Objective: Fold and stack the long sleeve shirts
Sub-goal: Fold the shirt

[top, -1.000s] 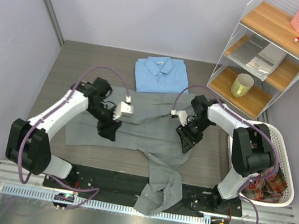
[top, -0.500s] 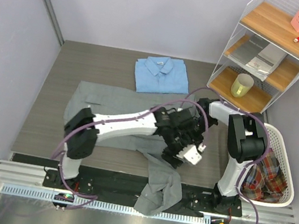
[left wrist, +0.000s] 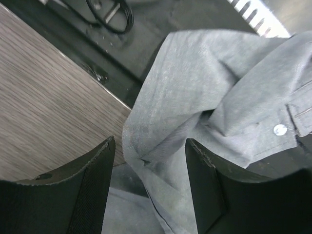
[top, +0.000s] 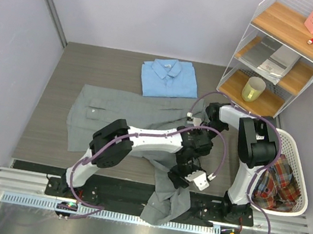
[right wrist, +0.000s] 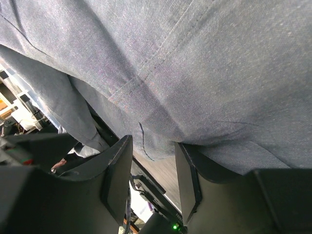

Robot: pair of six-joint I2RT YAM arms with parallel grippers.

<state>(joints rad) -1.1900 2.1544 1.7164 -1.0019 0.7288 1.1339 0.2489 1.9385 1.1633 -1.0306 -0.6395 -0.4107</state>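
The grey shirt [top: 122, 122] lies spread flat on the table, one sleeve [top: 168, 198] hanging over the near edge. The light blue shirt [top: 169, 78] lies folded at the back centre. My left gripper [top: 179, 176] reaches across to the bunched sleeve near the front edge. In the left wrist view it [left wrist: 148, 146] is open, with grey cloth [left wrist: 214, 87] below and between the fingers. My right gripper [top: 198, 126] sits at the grey shirt's right side. In the right wrist view it [right wrist: 152, 146] is open, low against the grey cloth [right wrist: 195, 63].
A wire shelf [top: 287, 55] stands at the back right with a yellow cup [top: 253, 89], books, a pink box and a jar. A white basket [top: 290, 181] with plaid cloth stands at the right. A black rail [top: 120, 190] runs along the near edge.
My left arm swung from the shirt's left side across to the sleeve at the front right. The grey shirt's left part now lies flat. The right gripper stayed nearly in place.
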